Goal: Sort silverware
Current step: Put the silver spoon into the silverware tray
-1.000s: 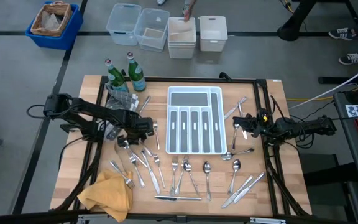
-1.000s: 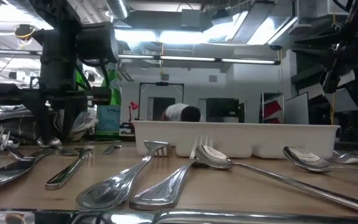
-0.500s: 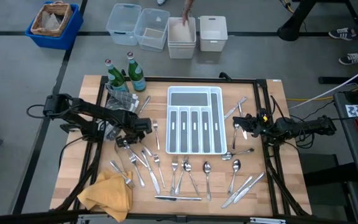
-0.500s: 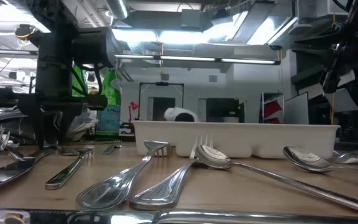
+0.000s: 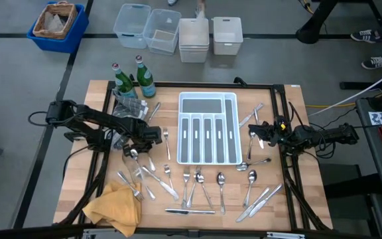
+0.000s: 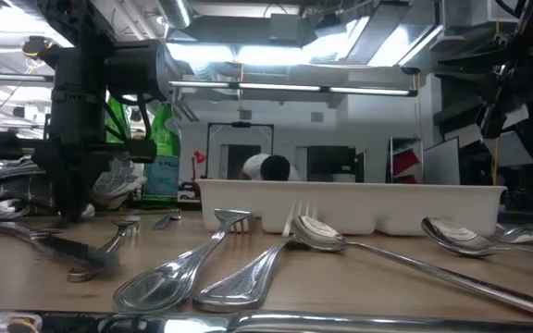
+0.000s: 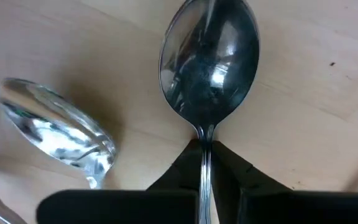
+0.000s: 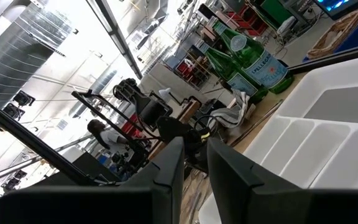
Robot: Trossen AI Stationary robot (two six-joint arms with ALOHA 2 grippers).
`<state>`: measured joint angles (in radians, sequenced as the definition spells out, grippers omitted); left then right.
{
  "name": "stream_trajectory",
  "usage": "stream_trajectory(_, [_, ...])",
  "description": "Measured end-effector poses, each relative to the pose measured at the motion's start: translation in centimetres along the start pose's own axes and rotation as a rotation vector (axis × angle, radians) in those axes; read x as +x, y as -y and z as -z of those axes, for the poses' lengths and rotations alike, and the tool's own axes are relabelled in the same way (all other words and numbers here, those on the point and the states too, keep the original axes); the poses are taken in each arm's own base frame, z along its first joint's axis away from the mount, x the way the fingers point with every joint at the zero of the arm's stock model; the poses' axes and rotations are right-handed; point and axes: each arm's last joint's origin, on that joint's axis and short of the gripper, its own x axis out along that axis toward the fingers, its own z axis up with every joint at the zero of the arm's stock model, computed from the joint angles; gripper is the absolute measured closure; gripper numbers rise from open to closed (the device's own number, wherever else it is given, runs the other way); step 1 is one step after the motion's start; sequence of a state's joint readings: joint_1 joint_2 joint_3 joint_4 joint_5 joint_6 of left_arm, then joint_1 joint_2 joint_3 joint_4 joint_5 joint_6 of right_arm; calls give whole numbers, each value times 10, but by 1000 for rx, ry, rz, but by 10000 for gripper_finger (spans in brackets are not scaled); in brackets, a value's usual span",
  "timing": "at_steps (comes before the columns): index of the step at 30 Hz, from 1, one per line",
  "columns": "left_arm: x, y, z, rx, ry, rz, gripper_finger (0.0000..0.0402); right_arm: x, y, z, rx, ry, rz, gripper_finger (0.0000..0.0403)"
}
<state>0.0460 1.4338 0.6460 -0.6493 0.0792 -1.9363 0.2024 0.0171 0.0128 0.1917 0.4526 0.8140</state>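
Observation:
Several pieces of silverware (image 5: 197, 182) lie flat on the wooden table, near and to both sides of the white tray (image 5: 180, 126). My left gripper (image 5: 134, 149) points down over the cluster left of the tray and is shut on a spoon (image 7: 209, 62). A second spoon's bowl (image 7: 58, 134) lies beside it. In the low view this gripper (image 6: 74, 208) stands at the left. My right gripper (image 5: 260, 135) waits open at the table's right, above the silverware there, touching nothing; its fingers (image 8: 169, 168) show a gap. My left gripper pinches the spoon's neck (image 7: 205, 140), just behind the bowl, between its two fingers. The fingers come from above, pointing down, and lie across the handle. The bowl faces up, close over the wood; the handle shows between and past the fingers.
Two green bottles (image 5: 144, 79) and a crumpled wrapper stand at the table's far left. A yellow cloth (image 5: 115, 206) lies at the near left corner. Bins (image 5: 178, 33) stand on the floor beyond the far edge. More spoons and knives (image 5: 254, 192) lie near right.
My left gripper has shut on the spoon's neck while staying over the same spot. A long piece of silverware in the cluster near it has swung round on the table and blurs in the low view.

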Motion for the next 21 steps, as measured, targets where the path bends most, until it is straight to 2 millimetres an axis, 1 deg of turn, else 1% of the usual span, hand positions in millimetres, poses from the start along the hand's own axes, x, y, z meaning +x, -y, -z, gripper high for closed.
stream_trajectory(4, [0,1,0,33,3,9,389,0,0,0,0,0,0,327])
stream_trajectory(10, [-1,3,1,66,5,41,396,0,0,0,0,0,0,327])
stream_trajectory(16, [-5,14,5,133,-33,177,398,0,0,0,0,0,0,327])
stream_trajectory(21, [-12,26,11,223,-89,320,398,0,0,0,0,0,-1,327])
